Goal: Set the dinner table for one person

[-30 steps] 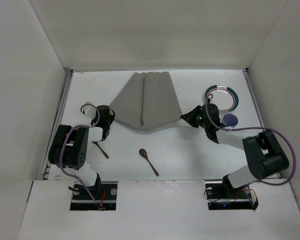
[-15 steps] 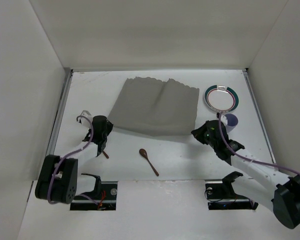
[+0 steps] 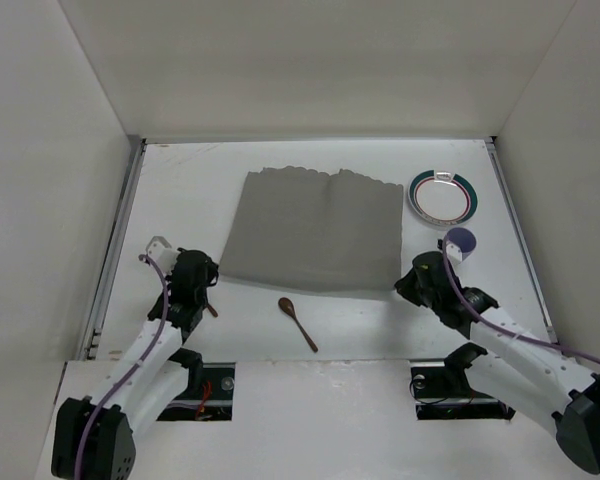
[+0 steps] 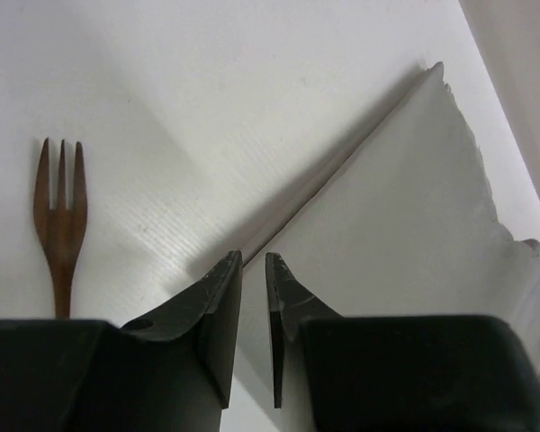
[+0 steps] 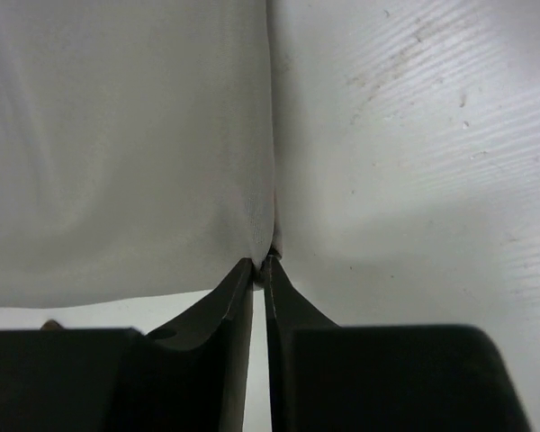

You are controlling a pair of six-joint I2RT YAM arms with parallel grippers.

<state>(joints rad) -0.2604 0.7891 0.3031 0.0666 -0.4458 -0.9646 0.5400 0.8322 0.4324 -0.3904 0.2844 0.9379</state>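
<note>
The grey placemat (image 3: 315, 230) lies spread flat on the white dinner table (image 3: 370, 325), a faint crease down its middle. My left gripper (image 3: 202, 272) sits at the mat's near-left corner. In the left wrist view its jaws (image 4: 249, 265) stand slightly open, the placemat (image 4: 387, 225) corner lying loose under the gap. My right gripper (image 3: 405, 285) is at the near-right corner. In the right wrist view its fingertips (image 5: 262, 263) pinch the puckered placemat (image 5: 126, 144) corner. A wooden fork (image 4: 60, 207) lies partly under my left gripper.
A wooden spoon (image 3: 297, 322) lies just in front of the mat's near edge. The fork (image 3: 211, 310) shows partly beside the left arm. A white plate with a green rim (image 3: 442, 195) and a purple cup (image 3: 461, 241) stand at the right. White walls enclose the table.
The placemat, held up folded in a peak a second ago, has been drawn open and laid flat. Both grippers moved back toward the near edge, and the left jaws parted.
</note>
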